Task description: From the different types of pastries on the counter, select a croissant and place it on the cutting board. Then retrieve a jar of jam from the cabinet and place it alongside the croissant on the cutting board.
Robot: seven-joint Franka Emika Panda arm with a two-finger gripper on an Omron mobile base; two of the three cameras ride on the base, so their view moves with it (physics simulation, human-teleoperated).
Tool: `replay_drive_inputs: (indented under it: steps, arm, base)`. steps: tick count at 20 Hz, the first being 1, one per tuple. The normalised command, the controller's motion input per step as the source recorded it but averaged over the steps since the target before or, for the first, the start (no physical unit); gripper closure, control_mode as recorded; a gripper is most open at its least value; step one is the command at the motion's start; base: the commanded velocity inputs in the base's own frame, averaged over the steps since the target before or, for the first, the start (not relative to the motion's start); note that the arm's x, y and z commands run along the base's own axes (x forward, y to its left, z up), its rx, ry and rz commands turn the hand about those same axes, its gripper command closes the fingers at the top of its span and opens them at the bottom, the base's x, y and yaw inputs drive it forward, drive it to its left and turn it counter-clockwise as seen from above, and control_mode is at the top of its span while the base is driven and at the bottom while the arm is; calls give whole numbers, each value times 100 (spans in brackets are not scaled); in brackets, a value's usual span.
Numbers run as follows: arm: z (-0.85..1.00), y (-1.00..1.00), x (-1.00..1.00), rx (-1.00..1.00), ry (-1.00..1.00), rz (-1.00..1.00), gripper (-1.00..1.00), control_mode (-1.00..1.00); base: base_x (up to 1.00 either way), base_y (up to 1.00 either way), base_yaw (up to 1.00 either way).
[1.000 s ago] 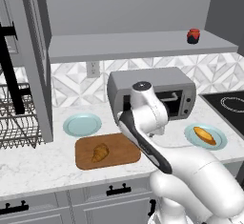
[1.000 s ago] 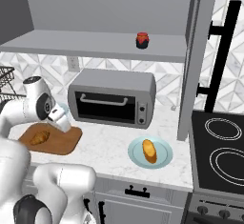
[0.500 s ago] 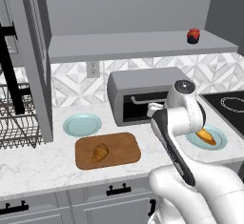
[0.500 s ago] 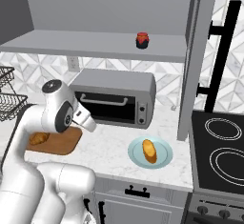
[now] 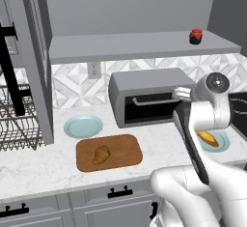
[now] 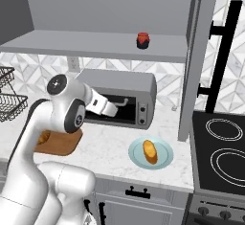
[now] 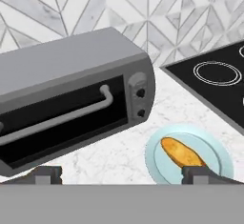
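This is a home kitchen, rendered rather than filmed. A white marble countertop [image 5: 38, 168] with grey veins runs along a wall of patterned tiles [image 5: 77, 83], with grey drawers [image 5: 58, 209] and black handles below. A grey toaster oven [image 5: 144, 95] stands on it, beside a black stove [image 6: 220, 154] with ring burners. A wire dish rack [image 5: 17, 124] sits at the far end. A grey shelf [image 5: 130, 45] holds a jar of jam [image 5: 195, 36]. 2 light blue plates [image 5: 83, 125] and a wooden cutting board [image 5: 120, 153] lie out.

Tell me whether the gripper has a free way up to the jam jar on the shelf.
Probably yes. The jar of jam stands alone near the front edge of the cabinet shelf, nothing beside it. The gripper, open and empty, sits lower, before the toaster oven.
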Motion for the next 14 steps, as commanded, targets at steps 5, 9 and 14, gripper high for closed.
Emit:
replay_drive_inputs:
  steps: [5,9,14]
  arm:
    - [100,-61,35,-11,-12,0,-100,-100]
    - [100,-43,43,-6,-21,0,-100,-100]
    - [97,-7,3,-5,-26,0,-100,-100]
  base:
    - [0,0,0]
    - [0,0,0]
    - [0,0,0]
